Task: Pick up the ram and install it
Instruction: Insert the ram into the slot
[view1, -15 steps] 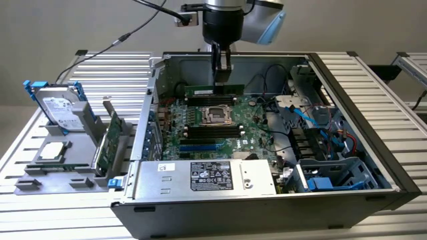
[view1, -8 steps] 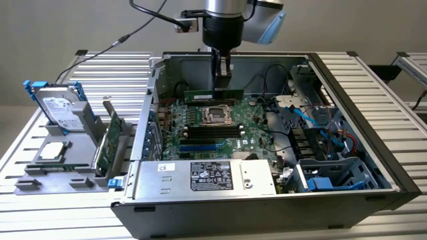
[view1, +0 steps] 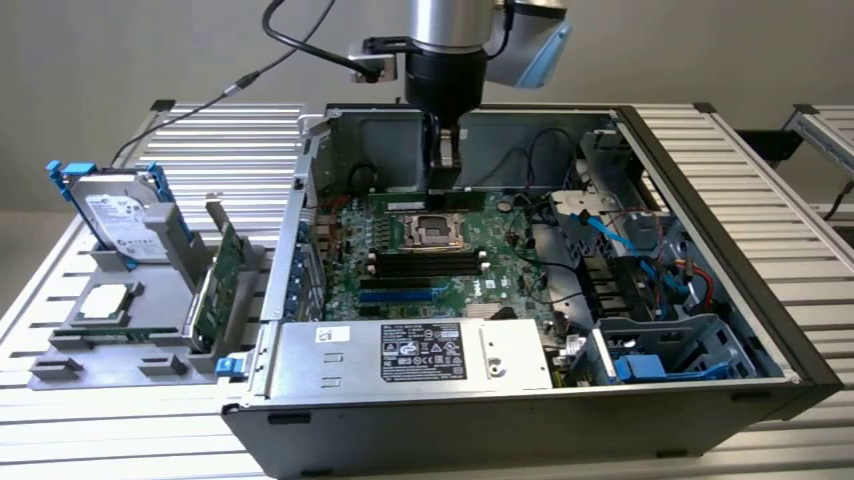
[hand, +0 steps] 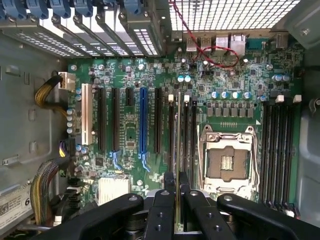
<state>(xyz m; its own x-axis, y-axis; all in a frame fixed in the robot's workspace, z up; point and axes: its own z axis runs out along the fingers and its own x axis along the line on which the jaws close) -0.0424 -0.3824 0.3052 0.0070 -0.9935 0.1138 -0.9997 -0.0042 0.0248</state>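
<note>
We see the gripper (view1: 447, 162) reaching down into the open computer case (view1: 507, 430), which lies on its side on a slatted metal table (view1: 214, 140). In the wrist view the gripper (hand: 177, 180) is drawn narrow, its black fingers (hand: 162, 210) pinching the ram (hand: 178, 140) between them. The ram faces the camera edge-on (so it reads as one thin pale line), upright and running lengthwise with the long black memory slots (hand: 189, 135) on the green motherboard (hand: 127, 130). It lines up with the bank of slots just beside the CPU socket (hand: 227, 162), on the side towards the expansion slots; a second bank of slots (hand: 277, 140) lies on the socket's other side. The ram's lower edge hangs above the slots.

From the exterior view, the gripper stands over the middle of the motherboard (view1: 400, 285), above the memory slots on the near side of the CPU socket (view1: 430, 230). A labelled power supply (view1: 414, 352) sits along the near edge. At the exterior view's left, a grey tray (view1: 80, 350) holds a hard drive (view1: 120, 215), an upright expansion card (view1: 214, 290) and a processor chip (view1: 107, 303)
</note>
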